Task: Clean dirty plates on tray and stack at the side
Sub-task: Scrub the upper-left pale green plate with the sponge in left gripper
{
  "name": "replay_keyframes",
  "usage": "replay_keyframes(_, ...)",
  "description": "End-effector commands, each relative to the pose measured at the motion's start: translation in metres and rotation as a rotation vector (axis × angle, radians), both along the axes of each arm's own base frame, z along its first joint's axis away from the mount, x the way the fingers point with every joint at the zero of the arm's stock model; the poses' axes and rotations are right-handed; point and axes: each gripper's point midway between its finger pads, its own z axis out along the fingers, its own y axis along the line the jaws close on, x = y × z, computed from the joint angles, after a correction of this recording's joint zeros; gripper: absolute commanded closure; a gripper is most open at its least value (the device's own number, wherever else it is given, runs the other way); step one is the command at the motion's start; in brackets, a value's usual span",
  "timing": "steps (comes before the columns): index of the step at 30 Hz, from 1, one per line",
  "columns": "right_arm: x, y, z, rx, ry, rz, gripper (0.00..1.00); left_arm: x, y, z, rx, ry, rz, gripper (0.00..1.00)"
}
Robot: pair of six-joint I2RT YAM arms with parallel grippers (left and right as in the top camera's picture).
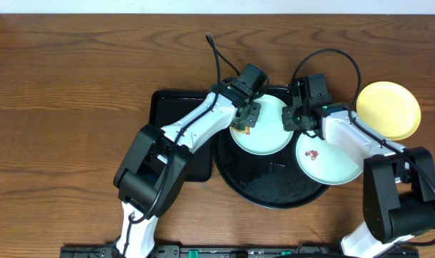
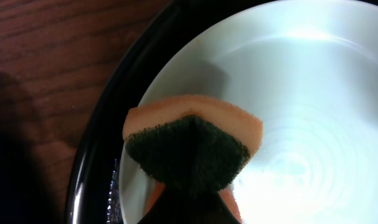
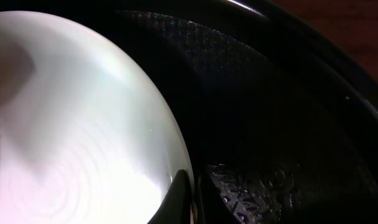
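A pale mint-white plate lies in the back of the round black tray. My left gripper is shut on an orange sponge with a dark green scrub face, pressed on that plate's left part. My right gripper is shut on the same plate's right rim, one finger above and one below. A second mint-white plate with a reddish smear lies on the tray's right edge. A pale yellow plate sits on the table at the right.
A smaller rectangular black tray lies left of the round tray, under my left arm. The brown wooden table surrounds them. The round tray's textured floor shows beside the held plate.
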Motion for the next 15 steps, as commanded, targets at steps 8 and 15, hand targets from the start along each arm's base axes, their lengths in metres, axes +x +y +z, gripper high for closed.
replay_keyframes(8, 0.0, -0.004, -0.012, -0.031, 0.015, -0.006, 0.99, -0.012, -0.001, -0.022, 0.02, 0.051, 0.012, 0.92)
replay_keyframes(15, 0.0, -0.004, -0.012, -0.031, 0.015, -0.006, 0.99, -0.018, 0.003, -0.047, 0.055, 0.096, 0.012, 0.92)
